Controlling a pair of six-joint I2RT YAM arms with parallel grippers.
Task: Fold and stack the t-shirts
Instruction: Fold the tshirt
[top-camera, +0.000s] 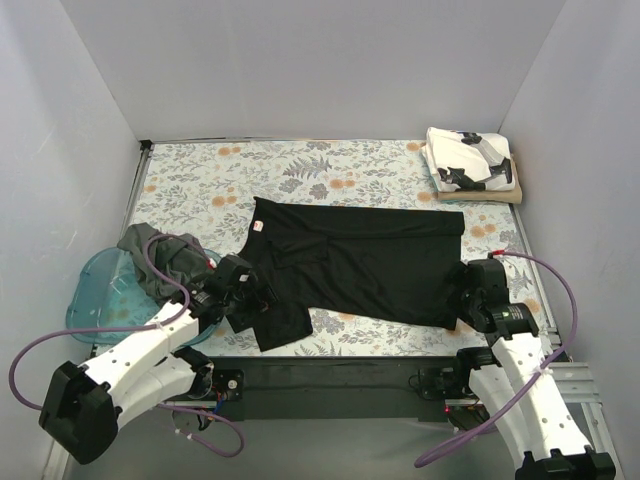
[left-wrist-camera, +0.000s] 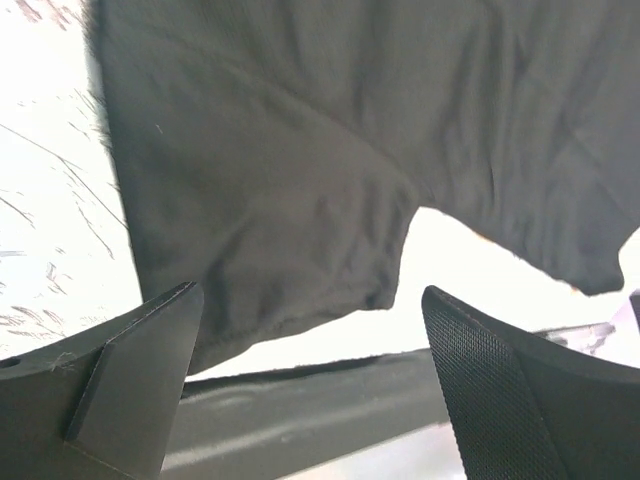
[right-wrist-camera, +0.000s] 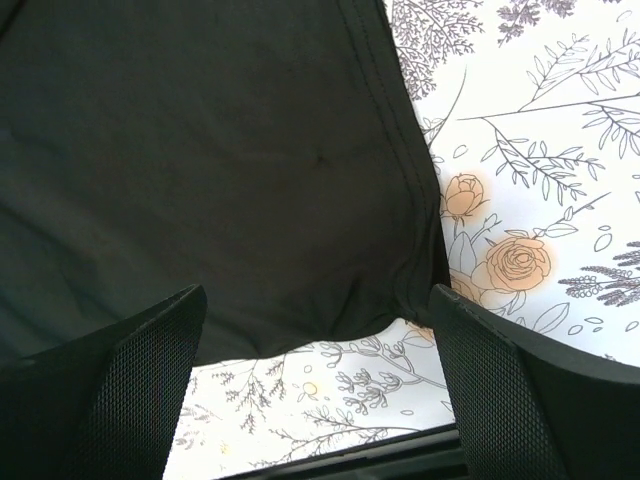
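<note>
Up close, my left gripper (left-wrist-camera: 310, 300) gapes wide and empty over the near sleeve of the black t-shirt (top-camera: 360, 265); my right gripper (right-wrist-camera: 318, 300) stands just as wide, holding nothing, at that shirt's near right hem corner. It lies flat mid-table on the floral cloth (top-camera: 200, 190). Left, a grey-green shirt (top-camera: 160, 262) slumps in the blue tub (top-camera: 95, 295). Far right, the white printed shirt (top-camera: 468, 160) sits folded atop the tan shirt (top-camera: 500, 195)

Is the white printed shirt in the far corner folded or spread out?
Folded: the white printed shirt is a small neat packet lying on top of a tan shirt.
</note>
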